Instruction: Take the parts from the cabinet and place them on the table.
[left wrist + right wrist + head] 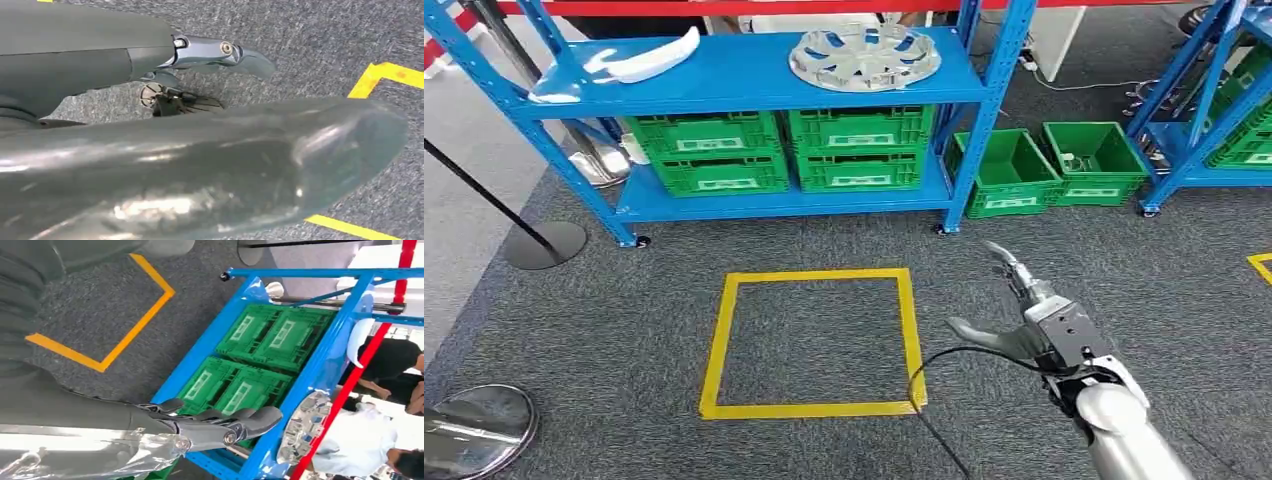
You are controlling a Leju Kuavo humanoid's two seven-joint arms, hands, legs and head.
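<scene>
A silver wheel cover (864,57) lies on the top shelf of the blue cabinet (754,82), with a white curved part (644,60) to its left. My right hand (1034,310) is raised over the carpet in front of the cabinet's right post, fingers stretched out and holding nothing. The right wrist view has that hand (215,422) pointing toward the cabinet, with the wheel cover (300,427) and the white part (360,337) beyond it. My left hand (200,130) hangs over the carpet, fingers (220,50) straight and empty.
Green crates (704,150) (859,145) fill the lower shelf. Two green bins (1009,170) (1094,160) stand on the floor to the right, beside a second blue rack (1214,130). A yellow tape square (907,330) marks the carpet. Stanchion bases (544,245) (474,430) stand left. People (380,440) stand behind the cabinet.
</scene>
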